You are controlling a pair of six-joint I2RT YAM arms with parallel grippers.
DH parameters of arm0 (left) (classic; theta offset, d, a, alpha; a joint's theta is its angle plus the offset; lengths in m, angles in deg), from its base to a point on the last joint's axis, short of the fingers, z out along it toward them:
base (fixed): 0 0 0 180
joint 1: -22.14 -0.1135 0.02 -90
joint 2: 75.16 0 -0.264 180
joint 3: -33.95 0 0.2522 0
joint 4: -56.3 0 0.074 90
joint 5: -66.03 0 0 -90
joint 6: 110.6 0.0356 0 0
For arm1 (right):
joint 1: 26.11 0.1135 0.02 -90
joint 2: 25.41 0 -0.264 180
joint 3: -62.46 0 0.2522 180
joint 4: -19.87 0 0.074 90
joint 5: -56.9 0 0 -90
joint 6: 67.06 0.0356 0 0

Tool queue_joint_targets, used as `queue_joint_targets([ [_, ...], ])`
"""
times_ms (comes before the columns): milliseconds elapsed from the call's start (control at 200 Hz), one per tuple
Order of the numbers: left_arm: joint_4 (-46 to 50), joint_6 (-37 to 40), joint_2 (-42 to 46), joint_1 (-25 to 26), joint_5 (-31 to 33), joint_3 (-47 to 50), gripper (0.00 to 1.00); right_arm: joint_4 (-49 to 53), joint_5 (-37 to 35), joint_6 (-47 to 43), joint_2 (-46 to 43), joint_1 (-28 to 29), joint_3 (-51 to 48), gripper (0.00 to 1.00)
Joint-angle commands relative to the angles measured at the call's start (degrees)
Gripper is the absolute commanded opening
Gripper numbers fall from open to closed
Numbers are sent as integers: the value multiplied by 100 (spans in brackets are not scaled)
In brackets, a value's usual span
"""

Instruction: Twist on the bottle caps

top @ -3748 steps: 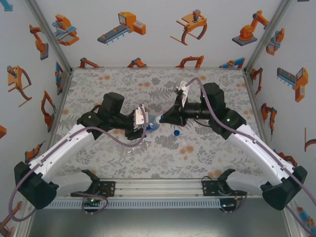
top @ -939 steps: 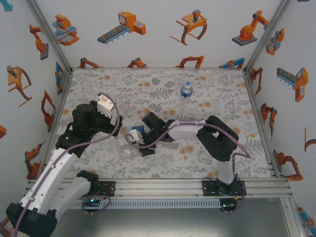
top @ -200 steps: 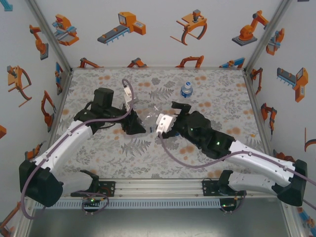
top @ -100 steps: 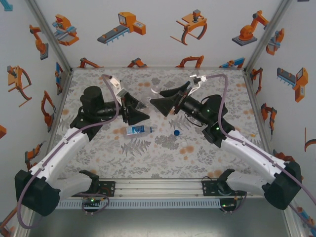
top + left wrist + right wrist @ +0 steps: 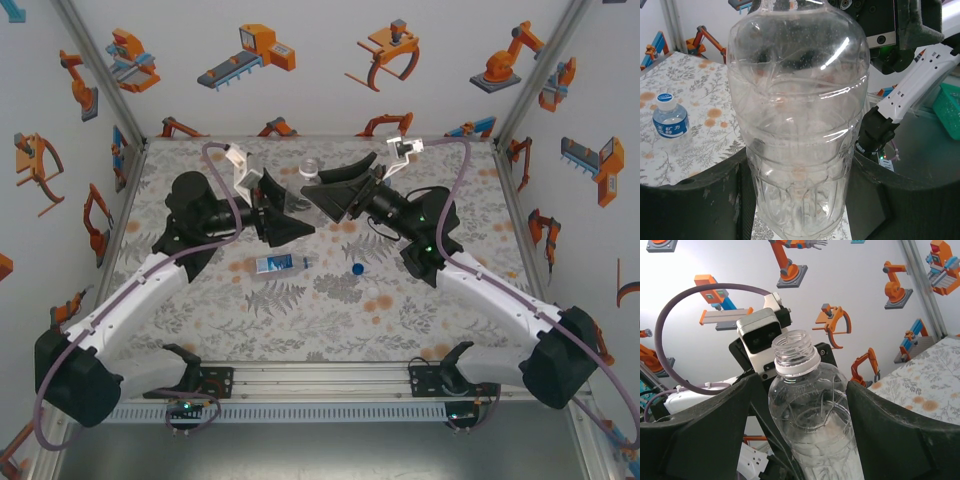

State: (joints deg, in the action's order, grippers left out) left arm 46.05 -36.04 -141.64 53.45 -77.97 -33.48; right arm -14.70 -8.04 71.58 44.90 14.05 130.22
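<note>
A clear, uncapped bottle (image 5: 298, 198) hangs upright above the middle of the mat. My left gripper (image 5: 300, 214) is shut on its lower body, which shows large in the left wrist view as the bottle (image 5: 800, 125) between the dark fingers (image 5: 695, 200). My right gripper (image 5: 799, 390) is open, its fingers either side of the bottle (image 5: 810, 405) below the open threaded neck. From above, the right gripper (image 5: 315, 200) meets the left one there. A blue cap (image 5: 357, 268) lies on the mat. A labelled bottle (image 5: 275, 263) lies on its side. A capped labelled bottle (image 5: 670, 120) stands behind.
The printed mat (image 5: 450, 190) is walled on three sides by white panels with robot pictures. A metal rail (image 5: 320, 380) with both arm bases runs along the near edge. Outside the cell, a green basket (image 5: 950, 110) shows in the left wrist view.
The two grippers have risen together from the positions they had half a second ago. The right gripper now straddles the top of the held bottle, and its jaws have widened.
</note>
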Motion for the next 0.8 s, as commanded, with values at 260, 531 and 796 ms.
queue_joint_targets([
  [260,-106,-178,-264,286,-419,-381,35,518,225,-537,-105,106,132,76],
  [531,-29,-210,-434,393,-427,-521,36,900,329,-863,-193,106,217,65],
  [796,115,-264,-662,463,-427,-691,63,1035,374,-1005,-272,106,232,49],
])
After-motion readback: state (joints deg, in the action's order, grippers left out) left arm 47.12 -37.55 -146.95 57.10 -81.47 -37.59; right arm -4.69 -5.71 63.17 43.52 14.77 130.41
